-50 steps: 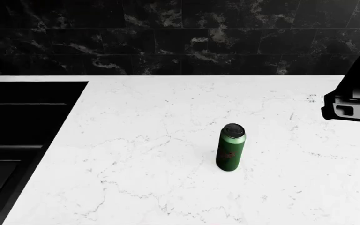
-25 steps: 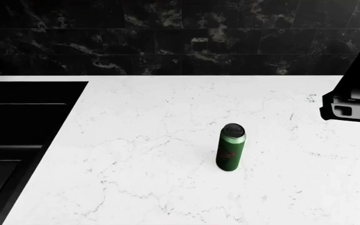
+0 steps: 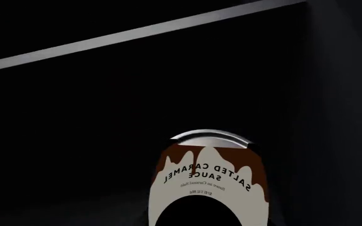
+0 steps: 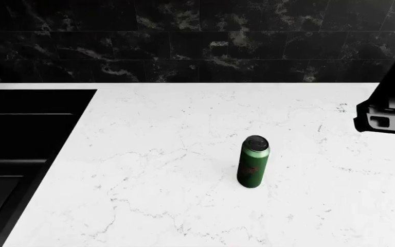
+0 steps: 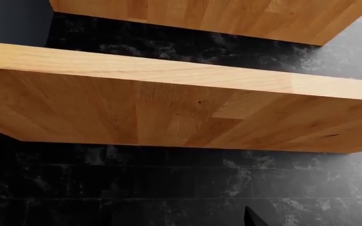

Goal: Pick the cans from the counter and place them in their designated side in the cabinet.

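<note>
The green can (image 4: pixel 253 168) stands upright mid-tabletop (image 4: pixel 183 154), nearer the right arm, whose end effector's state I cannot tell; the left end effector seemingly grasps the salted caramel sauce can (image 3: pixel 209 183) in a dark recess.

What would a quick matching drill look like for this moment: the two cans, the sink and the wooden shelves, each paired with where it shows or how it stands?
Things:
1. green can
2. white can
3. sink
4. wooden shelves

Descriptions:
A. set into the counter, at the head view's left
B. close before the left wrist camera, in a dark space, label reading SALTED CARAMEL SAUCE
C. upright and alone on the white worktop
D. against black tiles, in the right wrist view

Pairs: 1-C, 2-B, 3-A, 4-D
</note>
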